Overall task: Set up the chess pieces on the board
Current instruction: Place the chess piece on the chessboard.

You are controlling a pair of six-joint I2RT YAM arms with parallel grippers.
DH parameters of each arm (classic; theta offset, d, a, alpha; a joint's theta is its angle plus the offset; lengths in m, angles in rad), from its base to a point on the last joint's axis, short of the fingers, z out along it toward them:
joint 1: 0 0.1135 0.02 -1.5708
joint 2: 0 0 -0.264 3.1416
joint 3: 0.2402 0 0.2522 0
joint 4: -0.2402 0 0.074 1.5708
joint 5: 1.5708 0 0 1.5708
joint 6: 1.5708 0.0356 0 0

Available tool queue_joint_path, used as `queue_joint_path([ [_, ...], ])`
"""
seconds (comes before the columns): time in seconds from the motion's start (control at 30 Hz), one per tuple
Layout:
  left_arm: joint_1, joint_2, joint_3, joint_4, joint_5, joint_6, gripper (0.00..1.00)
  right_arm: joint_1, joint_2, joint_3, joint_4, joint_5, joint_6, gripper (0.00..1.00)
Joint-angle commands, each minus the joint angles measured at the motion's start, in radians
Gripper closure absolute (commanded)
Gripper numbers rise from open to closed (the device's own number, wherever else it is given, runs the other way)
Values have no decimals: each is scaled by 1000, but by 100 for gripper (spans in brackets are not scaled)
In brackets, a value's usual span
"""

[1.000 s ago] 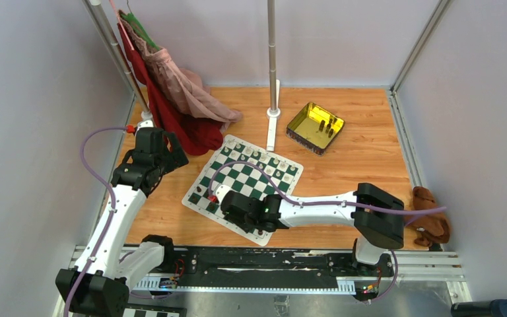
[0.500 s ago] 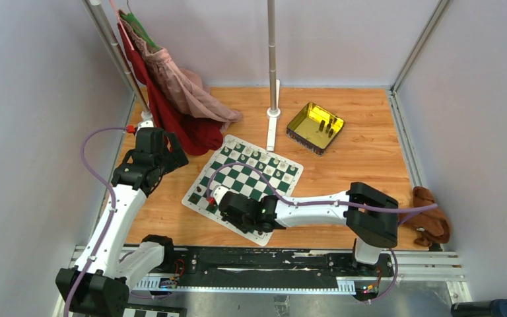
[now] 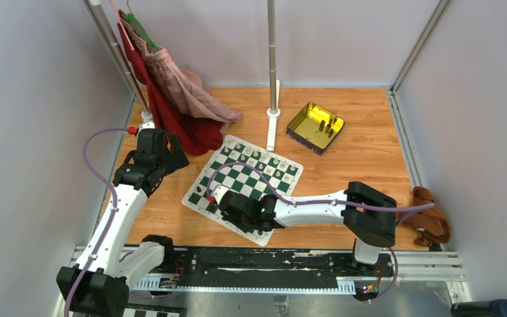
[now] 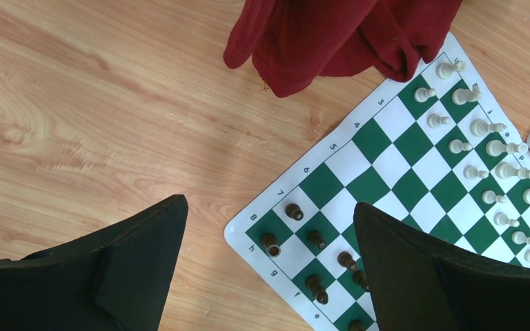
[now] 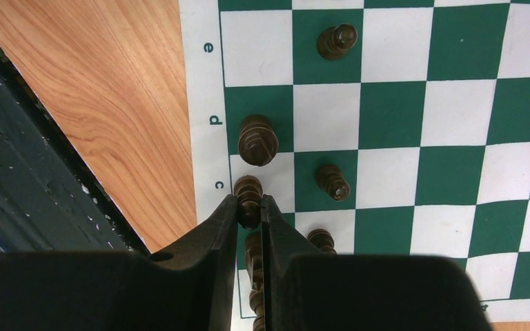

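The green and white board lies on the wooden table. Cream chess pieces stand in two rows along its far edge. Several dark pieces stand near its left corner. My right gripper is low over the board's near edge, by the letter c. It is shut on a dark piece, pinched between both fingers. Other dark pieces stand upright right beside it. My left gripper hangs high over the board's left corner, open and holding nothing.
A yellow tray holding a few dark pieces sits behind the board on the right. A metal pole rises just behind the board. Red cloth hangs over the board's far left corner. A brown soft toy lies at the right edge.
My right arm has drawn slightly left and nearer with its gripper still shut on the dark piece. The left arm has barely moved.
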Motion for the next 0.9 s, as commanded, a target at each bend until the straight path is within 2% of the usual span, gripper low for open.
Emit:
queue_joint_path([
  [0.0,9,1,-11,24,-3,13,3,-10,19,-16,7,6,-7,100],
  [0.1,9,-1,-13,23,-3,13,3,-10,18,-17,8,9,-8,100],
  [0.2,9,-2,-14,22,-2,13,3,-10,19,-19,9,9,-9,95],
  [0.3,9,-4,-16,22,0,11,3,-11,17,-19,6,9,-11,84],
  [0.4,9,-4,-16,23,3,10,3,-11,10,-19,5,9,-14,67],
  [0.43,9,-4,-16,23,3,10,3,-11,7,-18,4,10,-16,65],
  [0.87,9,-7,2,22,3,8,2,-11,-31,49,-57,39,-65,62],
])
